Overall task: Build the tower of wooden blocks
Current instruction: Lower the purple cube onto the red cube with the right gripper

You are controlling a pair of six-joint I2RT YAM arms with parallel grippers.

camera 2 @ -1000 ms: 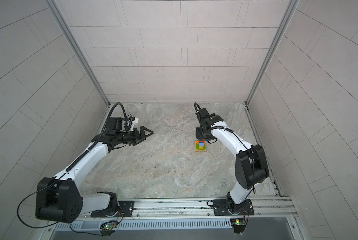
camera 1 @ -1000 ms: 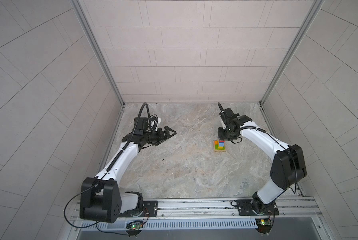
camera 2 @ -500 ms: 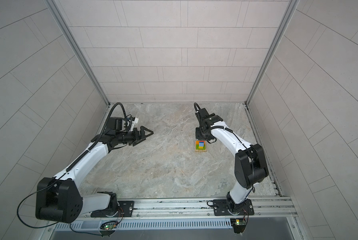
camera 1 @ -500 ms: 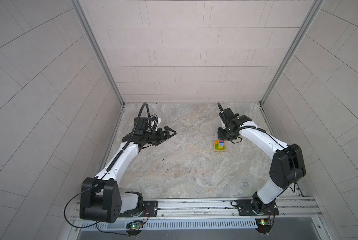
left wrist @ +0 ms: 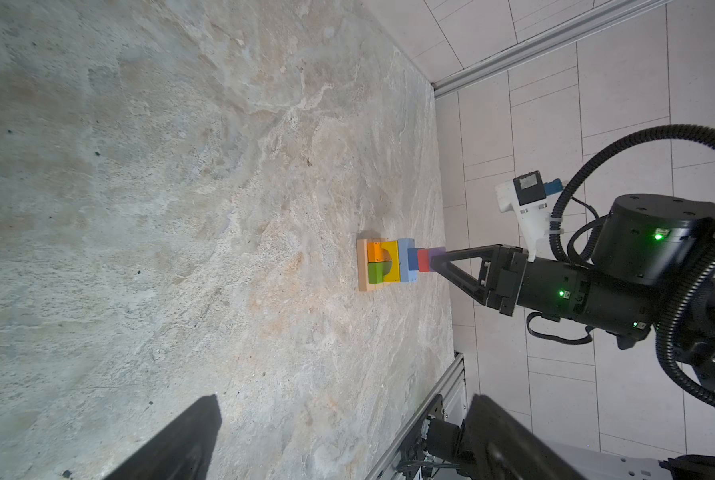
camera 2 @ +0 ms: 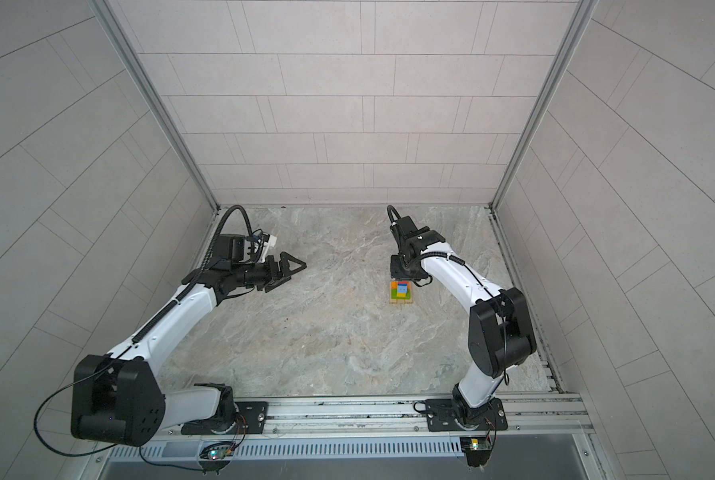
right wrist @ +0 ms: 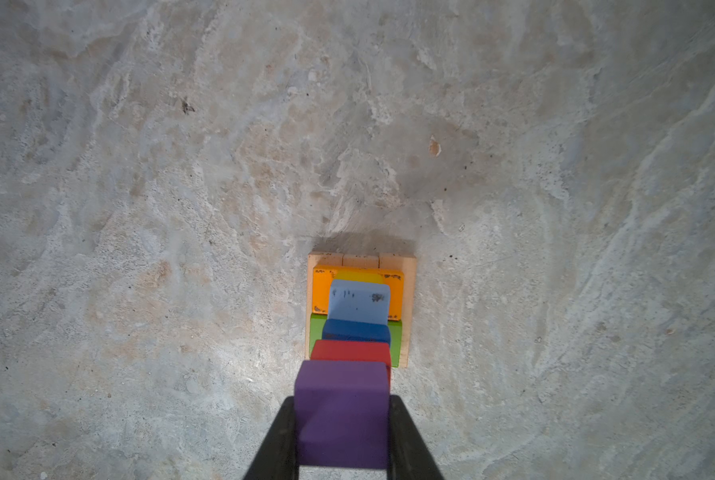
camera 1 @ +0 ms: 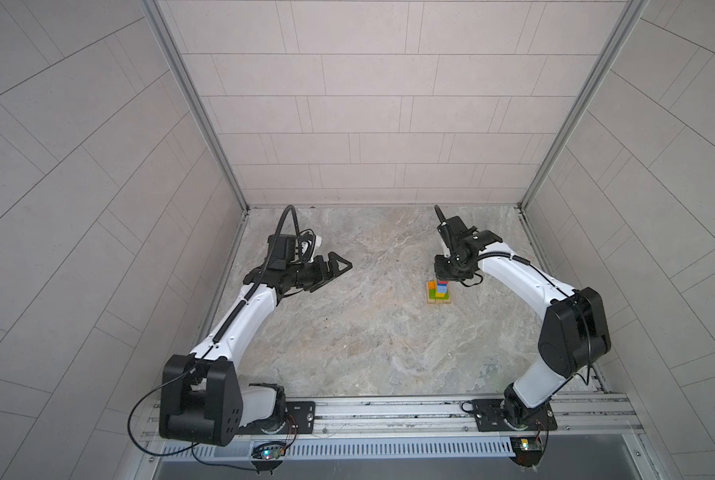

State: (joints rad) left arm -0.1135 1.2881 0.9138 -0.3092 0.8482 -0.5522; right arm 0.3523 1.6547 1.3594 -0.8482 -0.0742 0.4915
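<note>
Marbled grey stone makes up the counter (camera 1: 368,353), boxed in by pale tiled walls. On it stands the tower (left wrist: 389,266): a tan base (right wrist: 318,261), then the orange block (right wrist: 320,291) and green block (right wrist: 316,328) side by side. Over these come the yellow block (left wrist: 392,259), the light-blue block (right wrist: 358,299), the blue cube (right wrist: 356,330) and the red cube (right wrist: 349,350).

The purple cube (right wrist: 342,415) is pinched between the nearly closed jaws of the right gripper (left wrist: 434,259), which points straight down onto the stack. The cube looks to be touching the red one. Whether it sits flat I cannot tell, and in the left wrist view it seems shifted slightly to one side.

The left gripper (camera 1: 339,268) hangs spread wide and empty, well apart from the tower.

The likely step is letting go. The three cubes form a narrow column, so an off-centre purple cube could tip once freed. A finger sticking to it, or the arm lifting off at a slant, could drag it and bring the upper cubes down.
</note>
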